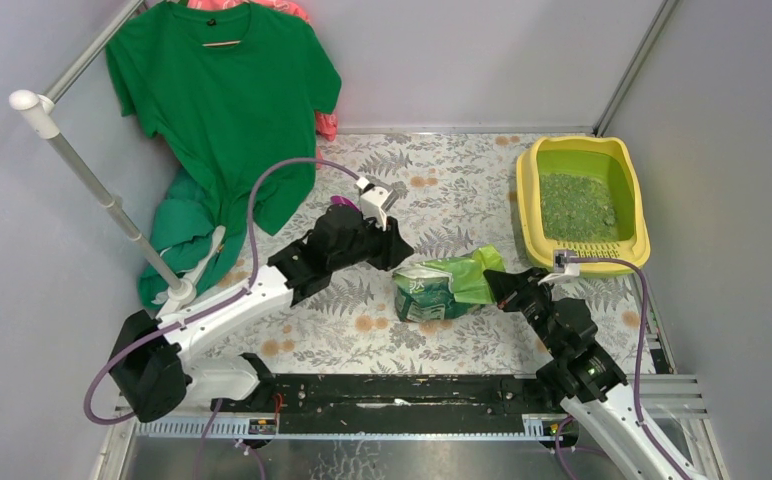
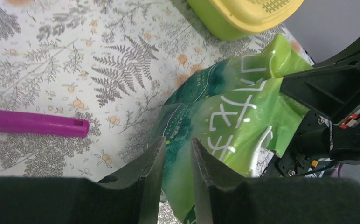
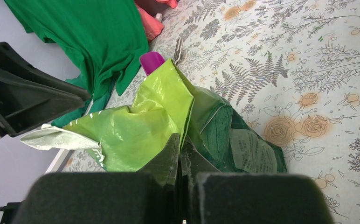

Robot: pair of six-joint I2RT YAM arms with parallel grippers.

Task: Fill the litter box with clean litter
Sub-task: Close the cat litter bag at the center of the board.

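The yellow plastic rectangular litter box (image 1: 525,205) sits in the far right corner of the table (image 1: 442,190). A grainy bed of loose green clean litter (image 1: 574,205) already covers part of its floor.

The glossy green printed bag (image 1: 442,287) stands upright near the middle of the table. Its broad side runs roughly parallel to the near edge, and its crumpled light-green mouth is at the top, facing up. The box lies beyond the bag, further right and toward the far edge, so the right arm is the nearer one for tipping.

The right gripper (image 3: 180,140) has its fingers pressed together at the mouth end. It appears to pinch a fold of the bag's film, though the fingertips hide the contact itself. The left gripper (image 2: 178,142) is at the bag's left side with its fingers a narrow gap apart and nothing gripped between them. I cannot tell whether they brush the bag.

A purple plastic scoop (image 2: 33,122) lies on the table to the left, well apart from the box.
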